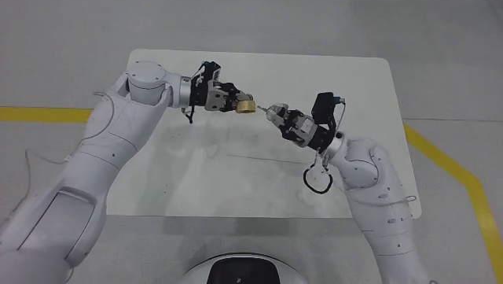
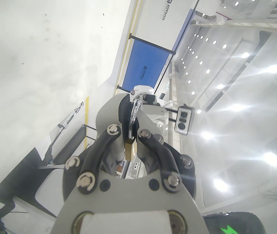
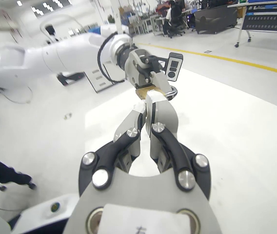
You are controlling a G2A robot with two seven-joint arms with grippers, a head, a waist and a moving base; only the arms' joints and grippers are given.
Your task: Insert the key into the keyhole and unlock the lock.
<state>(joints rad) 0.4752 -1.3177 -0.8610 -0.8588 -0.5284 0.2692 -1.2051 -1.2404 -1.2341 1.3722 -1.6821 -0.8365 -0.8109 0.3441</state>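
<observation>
Because the small golden brass padlock [image 1: 246, 105] with its shiny steel loop [image 2: 134, 109] is looking hard, smooth and a bit heavy for its size, I am thinking it is going to slip or spin if something is pushing on it. I am holding it up in the air over the middle of the flat white table [image 1: 354, 87]. My left gripper [image 1: 234, 98] is squeezing it tight between both pads. The golden body is the best place to be holding, because it is flat and wide. I am not seeing the keyhole itself.

Just beside the padlock, my right gripper [image 3: 149, 103] is pinching almost closed on a thin little silver key [image 1: 264, 108]. Its tip is pointing at the padlock. The key is looking stiff but tiny, so I am guessing it is going to tip sideways easily. I am thinking the flat head is the part to be gripping, firmly, while the thin end is going in straight.
</observation>
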